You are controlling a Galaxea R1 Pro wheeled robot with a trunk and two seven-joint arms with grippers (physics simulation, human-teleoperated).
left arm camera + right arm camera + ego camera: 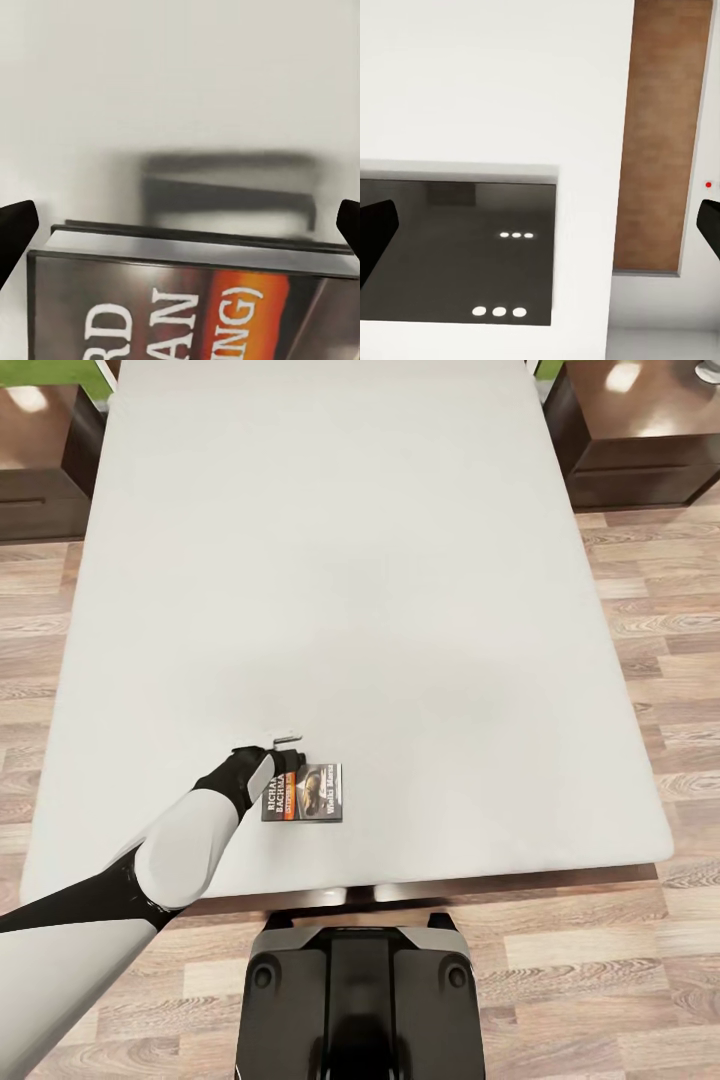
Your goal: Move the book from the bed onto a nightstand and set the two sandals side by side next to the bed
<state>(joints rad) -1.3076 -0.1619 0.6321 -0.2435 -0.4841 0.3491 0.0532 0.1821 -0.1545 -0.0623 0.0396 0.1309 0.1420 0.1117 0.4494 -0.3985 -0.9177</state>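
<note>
The book (305, 792) lies flat near the foot edge of the bed (380, 590), a small paperback with a dark cover, an orange band and white lettering. My left gripper (283, 762) is down at the book's left end. In the left wrist view the book (180, 300) is very close, and the left gripper (182, 229) is open, its dark fingertips (15, 232) spread less wide than the book and not touching it. In its own wrist view the right gripper (540, 232) is open and holds nothing. The sandals are out of view.
One nightstand (40, 470) stands at the bed's far left corner, another nightstand (640, 450) at the far right. Wood-plank floor (650, 660) runs along both sides of the bed. My black base (360, 1000) is at the bed's foot. The right wrist view faces a white wall with a dark panel (457, 247).
</note>
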